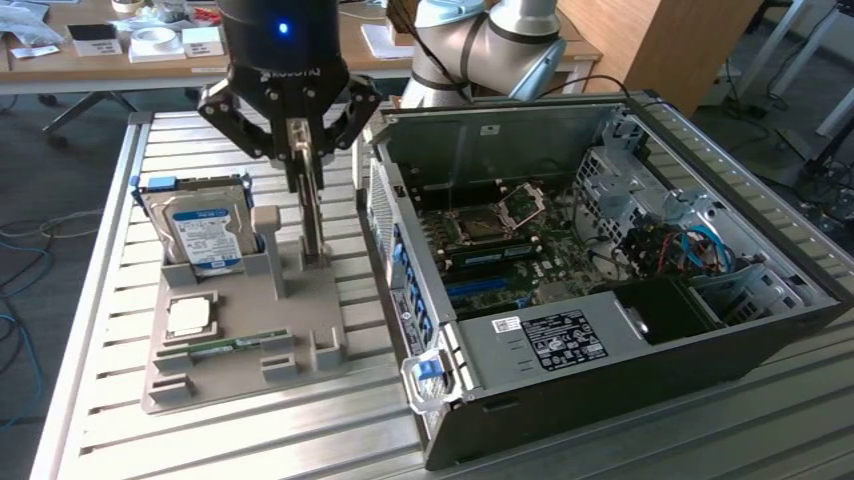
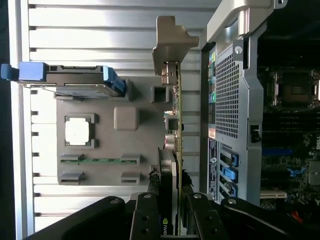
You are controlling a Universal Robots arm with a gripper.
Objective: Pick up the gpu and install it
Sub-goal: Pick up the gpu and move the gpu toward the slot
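Observation:
The gpu [image 1: 311, 215] is a thin dark card standing on edge over the back right corner of the grey parts holder [image 1: 307, 320], beside the computer case's wall. In the wrist view the gpu [image 2: 176, 125] runs edge-on away from the camera, its pale metal bracket [image 2: 170, 42] at the far end. My gripper [image 1: 304, 155] hangs straight above it, and its black fingers [image 2: 150, 210] press on both faces of the card's near end. Whether the card's lower edge still touches the holder, I cannot tell.
The open computer case [image 1: 601, 280] lies on its side at the exterior view's right, motherboard [image 1: 494, 240] facing up. The holder also carries a hard drive [image 1: 207, 235], a CPU [image 1: 190, 315] and a green RAM stick [image 1: 234, 347]. Everything rests on a slatted metal table [image 1: 107, 400].

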